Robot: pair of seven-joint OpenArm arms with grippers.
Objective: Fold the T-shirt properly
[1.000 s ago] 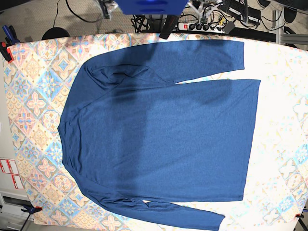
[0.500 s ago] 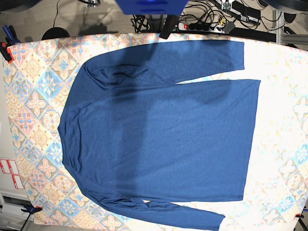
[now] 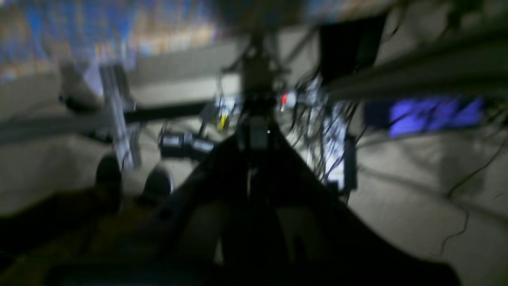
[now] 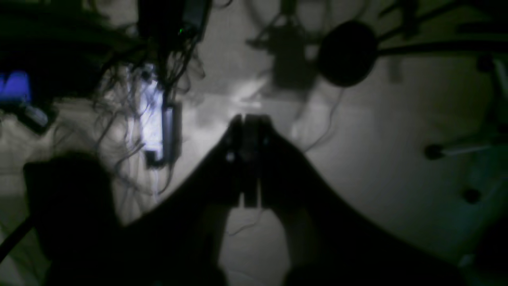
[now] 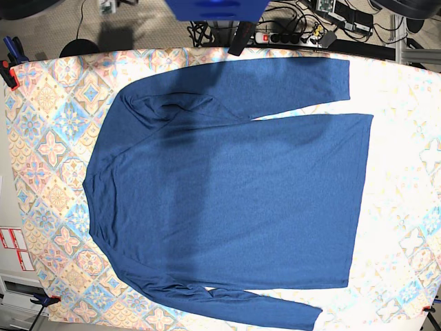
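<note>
The dark blue long-sleeved T-shirt (image 5: 227, 186) lies flat on the patterned cloth, collar to the left and hem to the right. One sleeve (image 5: 275, 83) runs along the top. The other sleeve (image 5: 234, 303) runs along the bottom edge. Both grippers are off the table, over the floor behind it. In the blurred left wrist view my left gripper (image 3: 254, 135) is shut with nothing in it. In the dim right wrist view my right gripper (image 4: 246, 123) is also shut and empty, its fingers pressed together. Neither touches the shirt.
The pastel diamond-patterned cloth (image 5: 48, 138) covers the table. A power strip (image 5: 282, 36) and cables lie on the floor behind it. Clamps (image 5: 8, 69) grip the left edge. A blue block (image 5: 217, 8) hangs over the top middle. A chair base (image 4: 345, 55) stands on the floor.
The arm parts seen at the top edge of the base view have drifted outward and almost out of the picture. The shirt has not moved.
</note>
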